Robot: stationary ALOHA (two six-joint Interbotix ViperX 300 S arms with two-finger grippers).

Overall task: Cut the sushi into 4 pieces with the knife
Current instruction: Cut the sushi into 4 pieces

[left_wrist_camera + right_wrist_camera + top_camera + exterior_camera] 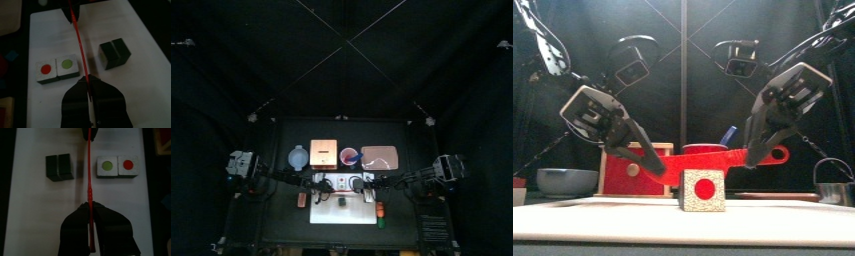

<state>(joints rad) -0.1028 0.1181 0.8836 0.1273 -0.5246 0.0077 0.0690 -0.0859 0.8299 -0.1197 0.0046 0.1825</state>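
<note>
Jaws of the left gripper [88,82] are clenched on one end of a flat red toy knife [714,160]. Those of the right gripper [89,209] clamp it near the handle end. The knife hangs level between them, running from 9 o'clock to 3 o'clock over the white rectangular cutting board [342,215].

The toy sushi roll, dark green with white cut faces, lies on the board in two groups, one on each side of the blade's line and neither touching it. Two single pieces [57,67] sit side by side and touching, white faces up, one with a red centre and one with a green. A double block [115,52] of two joined pieces shows a seam along its top. Which group lies at 12 o'clock of the blade I cannot tell. From the front, one block [703,190] stands in line below the blade's middle, its white speckled face with a red dot turned toward 6 o'clock.

Beyond the board stand four things:
- a blue-grey bowl [297,157] at 10 o'clock
- a pale wooden box with a red drawer front [325,153] at 11
- a red cup [350,155] at 12, holding a blue toy knife [727,133]
- a flat pink tray [381,157] at 1 o'clock
</note>
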